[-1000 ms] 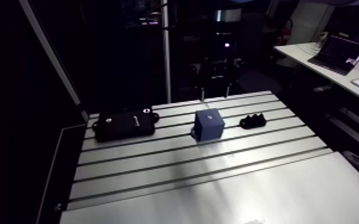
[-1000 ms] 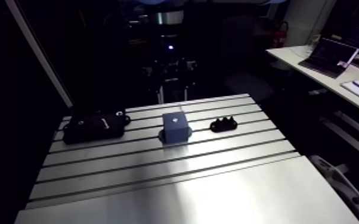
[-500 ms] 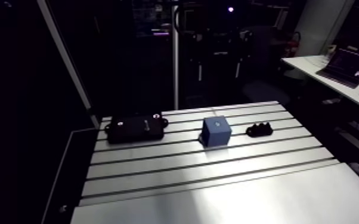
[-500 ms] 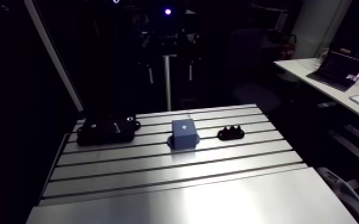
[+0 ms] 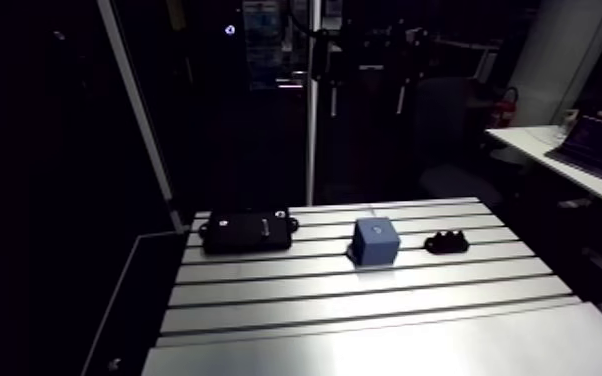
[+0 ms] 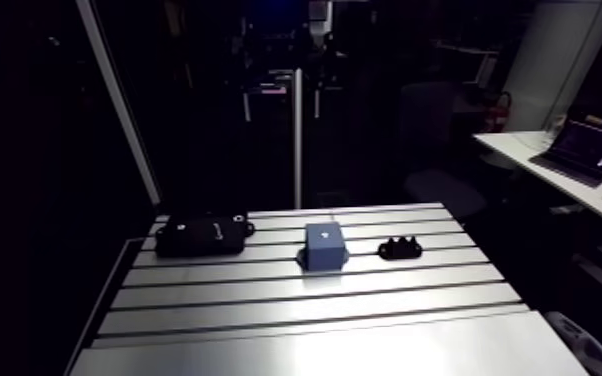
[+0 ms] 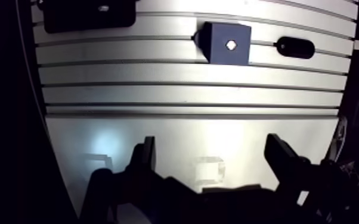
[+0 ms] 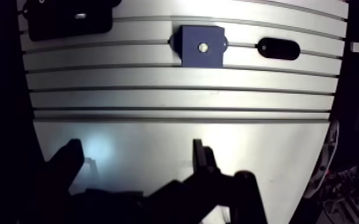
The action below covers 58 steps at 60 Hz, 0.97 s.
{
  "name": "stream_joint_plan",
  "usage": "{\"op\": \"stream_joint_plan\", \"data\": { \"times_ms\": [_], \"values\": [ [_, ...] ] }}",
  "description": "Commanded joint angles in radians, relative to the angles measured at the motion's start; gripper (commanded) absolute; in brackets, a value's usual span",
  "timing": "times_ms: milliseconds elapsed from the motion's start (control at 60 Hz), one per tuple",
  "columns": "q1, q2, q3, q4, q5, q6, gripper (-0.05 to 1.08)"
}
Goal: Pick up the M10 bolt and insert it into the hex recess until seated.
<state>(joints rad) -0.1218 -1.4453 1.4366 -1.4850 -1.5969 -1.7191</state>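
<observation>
- Currently hovering over the smooth part of the surface (image 7: 158,128), fingers (image 7: 280,156) spread wide, gripping nothing.
- Well ahead of the fingers: blue block (image 7: 217,50), pale hex recess (image 7: 230,44) in its top.
- Flanking the block, apart from it: small black lumpy piece (image 7: 294,47) and flat black box (image 7: 89,13).
- Cannot make out the bolt.

The table (image 5: 365,320) holds one blue block (image 5: 376,242), one black case (image 5: 249,231) and one small black part (image 5: 449,241).

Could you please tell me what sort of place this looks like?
Probably a robot assembly test bench: a slotted aluminium table carries a blue block with a small recess in its top and a flat black box, and the open tool hangs above.
</observation>
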Motion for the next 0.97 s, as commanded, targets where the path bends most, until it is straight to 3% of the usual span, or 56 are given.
{"op": "stream_joint_plan", "data": {
  "times_ms": [17,183,967],
  "values": [
    [0.007,-0.086,0.019,0.041,0.001,-0.004,0.01],
    [0.001,-0.088,0.032,0.027,-0.007,-0.019,0.01],
    [-0.001,-0.081,0.035,0.027,-0.005,-0.021,0.01]
  ]
}}
